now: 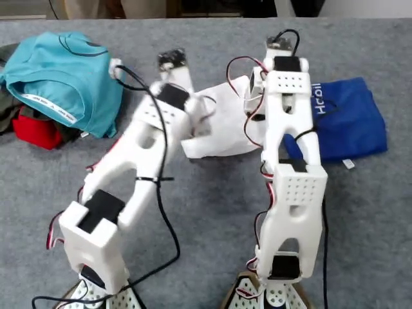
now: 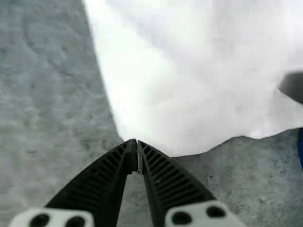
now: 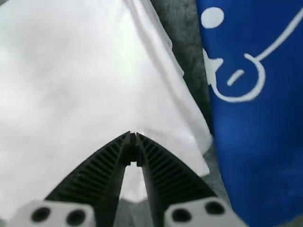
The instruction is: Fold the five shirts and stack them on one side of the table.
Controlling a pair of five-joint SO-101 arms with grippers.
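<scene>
Five shirts are what the task names, and from the high view I can count that many pieces of cloth on the grey table: a white shirt in the middle, a folded blue shirt just to its right, and at the far left a heap with a teal shirt on top, a red garment under its near edge and a dark garment poking out at the left edge. The blue one lies flat and squared, so I judge it is done and marks the stacking side, while the heap is waiting its turn. The white shirt is the one in hand, and I work it from both sides. My left gripper sits with its jaws pressed together at the shirt's left near edge, where cloth meets table. My right gripper is also pressed tight, low over the shirt's right part, beside the narrow strip of table that parts it from the blue shirt. Holding opposite edges would let me carry one fold across evenly. Whether either pair of tips has cloth pinched between them I cannot tell. In the high view my own arms cover much of the white shirt, so its outline, sleeves and collar are hard to make out, and what the red and dark pieces really are stays unclear beneath the teal one.
</scene>
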